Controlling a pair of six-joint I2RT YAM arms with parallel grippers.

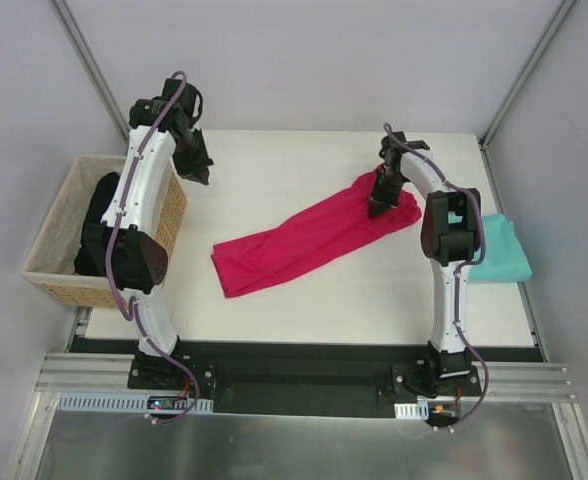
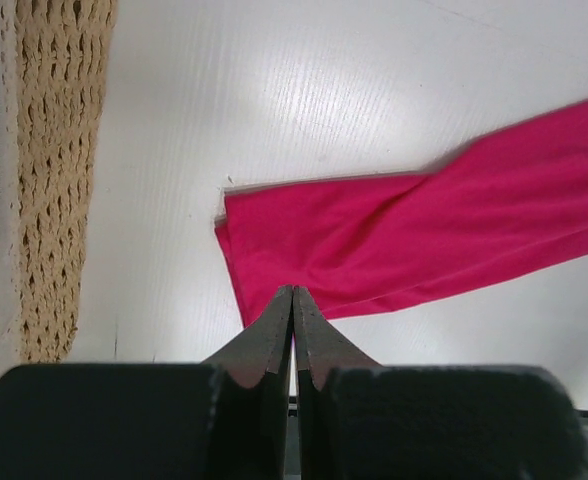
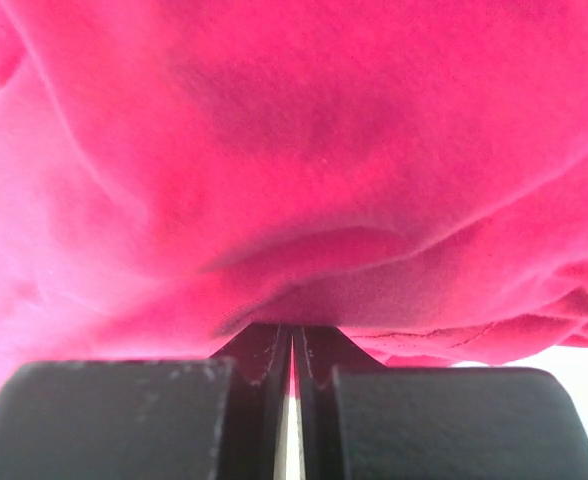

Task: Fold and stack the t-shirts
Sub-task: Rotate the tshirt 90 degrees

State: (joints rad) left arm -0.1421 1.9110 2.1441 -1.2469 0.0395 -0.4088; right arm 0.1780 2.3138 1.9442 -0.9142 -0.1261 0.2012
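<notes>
- Your right gripper (image 1: 379, 205) sat at the far right end of the crimson-pink t-shirt (image 1: 294, 245). Its jaws were pressed together, with the cloth gathered over their tips.
- From the right wrist camera, pink fabric filled nearly the whole view. The tips vanished under a fold, so the pinch point was covered, but the folds ran in toward the jaws as if nipped there.
- The pink shirt lay pulled into a long band, slanting across the white table (image 1: 304, 160) from that gripper toward the near left. You could not make out sleeves, collar or label in the bunched cloth.
- Your left gripper (image 1: 199, 172) hung above the table's far left corner, just beside the wicker basket (image 1: 176, 205). Its jaws were fully closed and held nothing. Its camera showed the shirt's near-left end below it, apart from the fingers.
- The teal t-shirt (image 1: 502, 255) lay at the table's right edge, partly hidden behind your right arm (image 1: 449, 230).
- A dark cloth (image 1: 99, 205) sat in the basket, mostly covered by your left arm, so you could not tell what it was.
</notes>
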